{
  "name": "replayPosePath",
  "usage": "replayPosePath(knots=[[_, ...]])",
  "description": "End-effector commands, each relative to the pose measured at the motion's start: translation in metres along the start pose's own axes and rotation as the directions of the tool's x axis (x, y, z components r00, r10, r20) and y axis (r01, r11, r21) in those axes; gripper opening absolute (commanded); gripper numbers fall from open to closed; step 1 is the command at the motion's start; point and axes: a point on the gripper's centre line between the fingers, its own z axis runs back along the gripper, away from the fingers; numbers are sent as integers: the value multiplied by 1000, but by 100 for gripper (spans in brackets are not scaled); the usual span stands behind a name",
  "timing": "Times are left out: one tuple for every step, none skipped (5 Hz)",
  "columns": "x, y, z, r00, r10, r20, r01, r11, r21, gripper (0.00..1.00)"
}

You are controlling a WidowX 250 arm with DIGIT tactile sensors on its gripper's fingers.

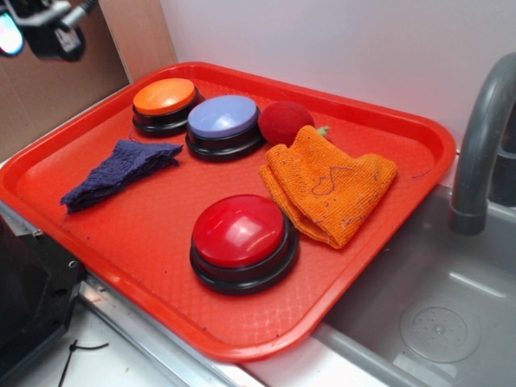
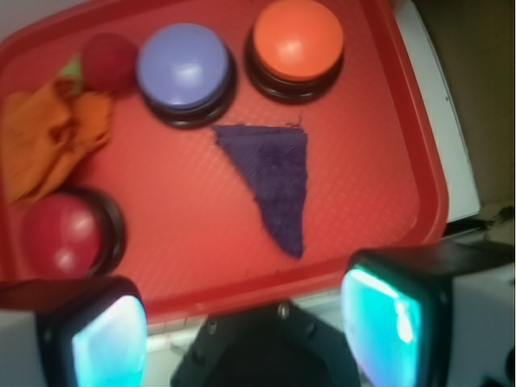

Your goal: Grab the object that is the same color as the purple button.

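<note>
Currently in the approach step, the released, empty pincer (image 2: 246, 322) hovers apart from the purple rag (image 2: 276, 181), requiring descent ahead onto it.

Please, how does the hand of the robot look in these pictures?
In the wrist view, the hand has two pale grey fingers with black edging and glowing turquoise inner pads. In the exterior view only a black and grey part and a glowing pad show.

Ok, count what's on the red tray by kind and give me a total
Buttons: 3, orange, purple, red
Cloths: 2, purple rag, orange cloth
Red ball: 1
Total: 6
</note>
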Motion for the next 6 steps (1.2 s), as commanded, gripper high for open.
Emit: replayPosePath(knots=[[20,18,-58,993,102,54,-102,995,-7,100],[23,24,-89,992,112,61,-113,993,12,100],[21,24,-110,989,130,75,-131,991,8,100],[18,22,-129,990,132,57,-132,991,1,100],[16,23,-138,991,130,31,-130,992,1,100],[14,21,-140,989,143,38,-142,990,-15,92]])
